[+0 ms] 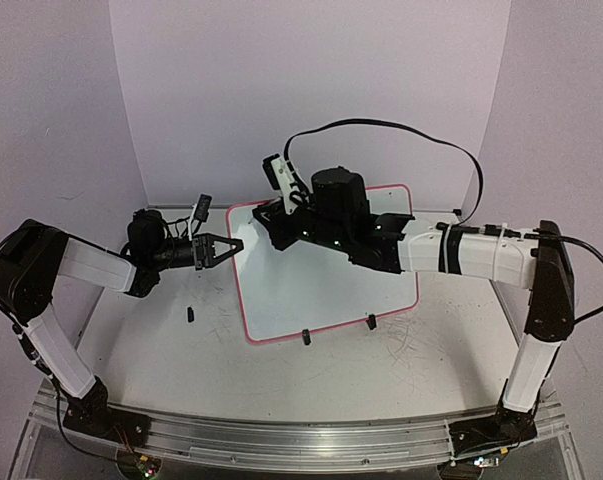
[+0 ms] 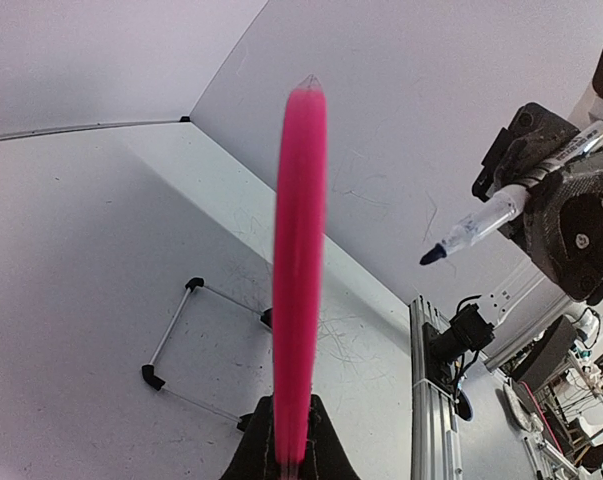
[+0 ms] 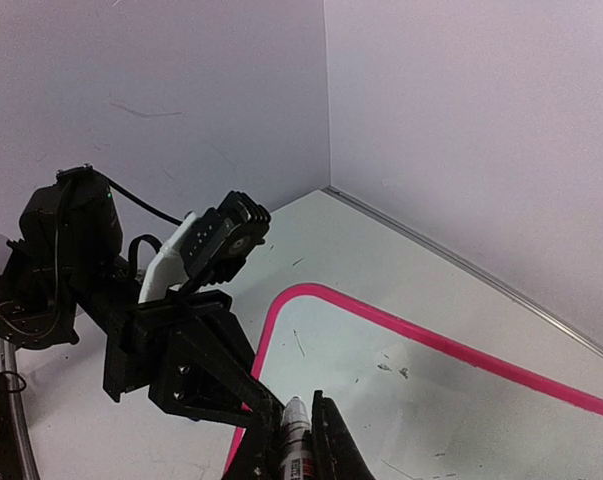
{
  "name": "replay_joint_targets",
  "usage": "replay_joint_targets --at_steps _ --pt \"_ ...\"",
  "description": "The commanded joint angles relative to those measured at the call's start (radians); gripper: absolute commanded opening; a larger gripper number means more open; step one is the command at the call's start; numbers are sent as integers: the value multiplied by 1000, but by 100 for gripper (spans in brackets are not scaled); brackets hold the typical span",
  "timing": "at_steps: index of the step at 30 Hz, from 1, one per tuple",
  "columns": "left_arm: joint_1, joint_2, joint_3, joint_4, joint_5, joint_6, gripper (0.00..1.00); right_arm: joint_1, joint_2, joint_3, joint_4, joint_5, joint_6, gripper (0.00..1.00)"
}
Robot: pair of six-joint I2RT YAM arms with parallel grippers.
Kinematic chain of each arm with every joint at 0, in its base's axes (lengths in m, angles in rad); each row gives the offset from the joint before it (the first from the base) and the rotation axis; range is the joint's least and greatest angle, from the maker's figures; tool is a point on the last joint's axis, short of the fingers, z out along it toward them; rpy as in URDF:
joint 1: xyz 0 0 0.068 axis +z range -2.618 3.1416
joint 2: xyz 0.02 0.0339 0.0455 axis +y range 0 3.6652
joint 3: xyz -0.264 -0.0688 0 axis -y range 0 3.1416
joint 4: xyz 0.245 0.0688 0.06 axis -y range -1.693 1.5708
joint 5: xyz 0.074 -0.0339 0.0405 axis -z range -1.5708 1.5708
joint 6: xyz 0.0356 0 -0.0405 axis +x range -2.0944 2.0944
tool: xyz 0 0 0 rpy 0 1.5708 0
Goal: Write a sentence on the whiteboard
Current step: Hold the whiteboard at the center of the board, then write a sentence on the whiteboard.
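- One big white tabletop lies under everything. It is flat and scuffed with little grey marks.
- Next in size is the whiteboard, in the middle of the tabletop. It is a shiny white rectangle with a thin pink rim and round corners. Its face has faint grey scratches.
- Coming in from 3 o'clock is the right arm, made of white and black tubes. It bends at the elbow and reaches over the board to its 11 o'clock corner.
- From 9 o'clock comes the left arm. It is stretched low toward the board's 10 o'clock edge.
- At that edge the left gripper is pinched tight on the pink rim. Its own camera sees the rim as a thin, blurry pink strip.
- Over the corner, the right gripper is closed around a marker.
- That marker is a slim white stick with black print and a bare dark tip. I cannot tell if the tip touches the board.
- Two black clip feet sit on the board's 6 o'clock edge.
- A tiny black piece lies on the tabletop at the board's 8 o'clock, apart from it.
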Motion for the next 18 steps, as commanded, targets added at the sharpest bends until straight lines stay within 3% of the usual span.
replay_joint_targets --at_steps 1,9,14,18 --pt "2 -19 4 1 -14 -13 0 10 29 60 37 65 -17 0" --pt "1 -27 6 2 -6 -18 2 19 65 101 35 86 -60 0" --pt "6 -71 -23 2 -10 -23 33 19 48 90 35 90 -59 0" --pt "7 -92 -48 1 -8 -19 37 19 47 89 35 81 -57 0"
